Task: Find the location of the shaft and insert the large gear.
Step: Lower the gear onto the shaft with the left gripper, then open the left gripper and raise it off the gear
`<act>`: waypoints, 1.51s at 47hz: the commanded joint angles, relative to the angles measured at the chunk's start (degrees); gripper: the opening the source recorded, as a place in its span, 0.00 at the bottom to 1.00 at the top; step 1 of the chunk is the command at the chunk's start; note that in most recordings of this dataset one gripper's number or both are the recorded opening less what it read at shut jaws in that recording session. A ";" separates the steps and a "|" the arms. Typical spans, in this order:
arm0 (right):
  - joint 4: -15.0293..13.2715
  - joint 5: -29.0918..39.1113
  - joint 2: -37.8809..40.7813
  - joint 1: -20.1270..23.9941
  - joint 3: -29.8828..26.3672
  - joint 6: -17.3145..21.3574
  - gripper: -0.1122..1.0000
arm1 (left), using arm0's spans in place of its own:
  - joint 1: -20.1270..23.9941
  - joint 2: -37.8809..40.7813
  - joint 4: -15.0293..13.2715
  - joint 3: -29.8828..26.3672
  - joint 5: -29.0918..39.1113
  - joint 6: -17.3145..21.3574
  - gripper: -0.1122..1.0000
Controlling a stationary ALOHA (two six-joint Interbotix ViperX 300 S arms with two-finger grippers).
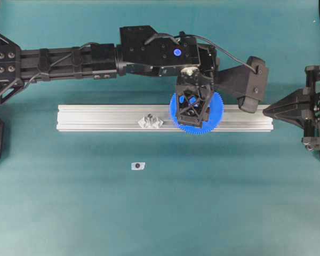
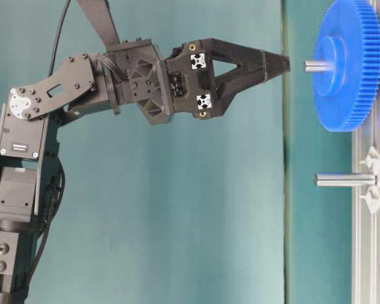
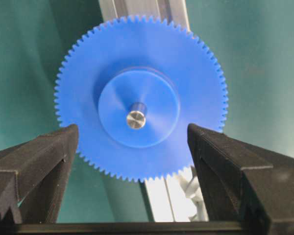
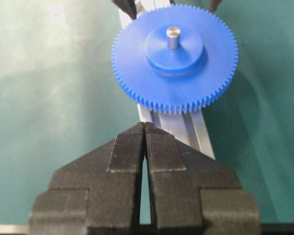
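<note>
The left gripper (image 3: 132, 161) hangs directly above the large gear (image 3: 186, 73), its two black fingers (image 3: 39, 161) spread wide on either side of the disc and clear of its teeth; it holds nothing. In the table-level view its tips (image 2: 280, 63) point at the gear's hub with a gap between them.

The large gear (image 1: 216, 109) sits flat on a silver aluminium rail (image 1: 96, 114), threaded over a metal pin (image 3: 135, 119) whose bright round end pokes up through the centre hole of the raised hub. The disc overhangs the rail on both sides.

Further left along the rail in the overhead view, a second pin, the shaft (image 2: 342, 180), stands bare between two pale translucent mounts (image 1: 151, 122). Away from the rail, on the green table (image 1: 229, 202), lies a small grey tab (image 1: 138, 166) with a dark hole.

The right gripper (image 4: 144, 142) rests well back at the right end of the rail, its fingers pressed together with only a thin slit between them, gripping nothing.
</note>
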 commanded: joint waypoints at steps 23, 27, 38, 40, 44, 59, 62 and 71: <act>0.09 -0.18 0.35 -0.18 -0.62 0.62 0.11 | -0.18 -2.72 0.09 -1.67 -0.18 -3.25 0.86; 0.09 -0.18 0.26 -0.18 -0.70 0.62 0.11 | -0.18 -3.16 0.09 -1.67 -0.18 -3.34 0.86; 0.18 -0.18 0.35 -0.18 -0.70 0.62 0.11 | -0.35 -3.78 0.09 -2.46 -0.18 -3.43 0.86; 0.09 -0.18 0.35 -0.09 -0.70 0.62 0.11 | -0.53 -3.87 0.09 -2.72 -0.18 -3.43 0.86; 0.09 -0.26 0.35 -0.18 -0.70 0.62 0.11 | -0.62 -3.96 0.09 -3.43 0.00 -3.52 0.86; 0.18 -0.18 0.35 -0.09 -0.70 0.62 0.11 | -0.70 -4.31 0.09 -4.66 3.69 -4.22 0.86; 0.09 -0.18 0.35 -0.09 -0.70 0.62 0.11 | -0.70 -4.48 0.09 -4.66 3.87 -4.83 0.86; 0.09 -0.18 0.35 -0.09 -0.62 0.62 0.11 | -0.70 -5.01 0.09 -4.66 3.87 -6.15 0.86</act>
